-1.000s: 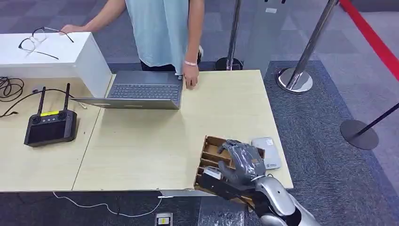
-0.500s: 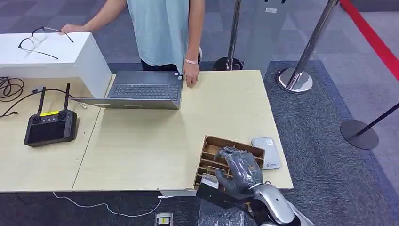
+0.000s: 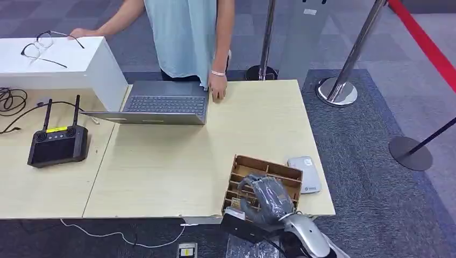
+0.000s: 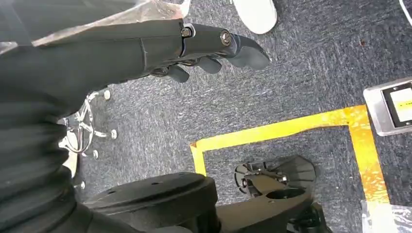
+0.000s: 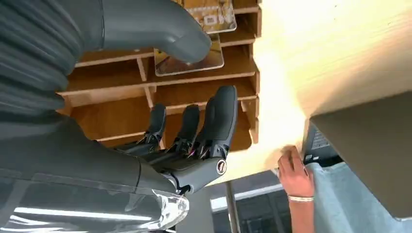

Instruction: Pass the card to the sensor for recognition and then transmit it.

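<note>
Right robot hand (image 3: 267, 197) hovers over the near half of the wooden card rack (image 3: 279, 173), fingers (image 5: 221, 114) curled downward and thumb reaching toward a card (image 5: 194, 62) lying in one of the rack's slots. Whether the thumb touches that card cannot be told; nothing is seen gripped. Against the earlier frames, this robot hand has drawn back toward the near edge of the rack and its fingers have stayed about as bent; the rack itself has not shifted. Another card (image 5: 210, 13) lies in the neighbouring slot.

Left robot hand (image 4: 214, 46) hangs over grey carpet (image 4: 301, 73), fingers loosely bent, holding nothing.

Surroundings, placed from the rack: a grey card reader (image 3: 304, 173) lies just beside its right side on the tabletop (image 3: 161, 166). An open laptop (image 3: 161, 103) sits well beyond the rack, toward the far edge. A person (image 3: 185, 32) stands behind the laptop, one hand (image 3: 218, 87) resting on the tabletop beside it; that hand has stayed put. A black handheld controller (image 3: 57, 144) lies far to the rack's left, with a white box (image 3: 64, 64) carrying spectacles (image 3: 45, 45) beyond it. Stanchion posts (image 3: 337, 90) stand on the carpet past the tabletop's right side.

The right robot hand itself covers much of the rack's near slots in the head view.
</note>
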{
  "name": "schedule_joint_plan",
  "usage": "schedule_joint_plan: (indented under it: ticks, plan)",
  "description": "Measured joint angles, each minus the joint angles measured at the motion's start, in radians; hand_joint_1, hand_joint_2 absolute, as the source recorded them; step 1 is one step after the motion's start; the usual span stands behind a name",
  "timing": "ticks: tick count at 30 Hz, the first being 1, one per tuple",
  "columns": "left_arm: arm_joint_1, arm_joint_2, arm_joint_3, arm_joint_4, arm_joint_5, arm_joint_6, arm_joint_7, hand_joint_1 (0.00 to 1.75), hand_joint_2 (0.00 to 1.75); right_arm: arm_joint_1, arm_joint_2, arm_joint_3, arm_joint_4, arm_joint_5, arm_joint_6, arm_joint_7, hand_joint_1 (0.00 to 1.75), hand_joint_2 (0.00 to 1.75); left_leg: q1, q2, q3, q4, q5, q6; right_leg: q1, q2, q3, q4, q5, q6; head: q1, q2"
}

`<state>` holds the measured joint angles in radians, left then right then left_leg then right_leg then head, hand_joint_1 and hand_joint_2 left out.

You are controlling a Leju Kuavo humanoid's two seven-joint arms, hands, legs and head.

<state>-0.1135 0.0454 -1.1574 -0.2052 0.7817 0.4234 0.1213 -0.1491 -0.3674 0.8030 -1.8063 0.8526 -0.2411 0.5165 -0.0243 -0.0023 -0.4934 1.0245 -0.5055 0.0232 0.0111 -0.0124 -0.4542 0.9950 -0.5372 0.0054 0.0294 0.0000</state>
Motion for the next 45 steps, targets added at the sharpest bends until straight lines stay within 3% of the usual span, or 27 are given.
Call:
schedule_joint_plan:
  ticks: [20,45]
  plan:
    - [0.000,-0.003,0.000,0.000,-0.011,-0.001,-0.002,0.00,1.75,-0.003,0.044,0.033,0.069,-0.003,-0.003,-0.023,0.89,1.75,0.000,0.000,-0.001,0.000,0.000,0.000,0.000,0.000,0.000,0.000,0.000,0.000,0.000,0.000]
    - [0.000,-0.004,0.000,0.000,-0.017,-0.003,0.002,0.00,1.75,-0.009,0.052,0.056,0.091,-0.013,-0.015,-0.023,0.89,1.75,0.000,0.000,-0.001,0.000,0.000,0.000,0.000,0.000,-0.001,0.000,0.000,0.000,0.000,0.000]
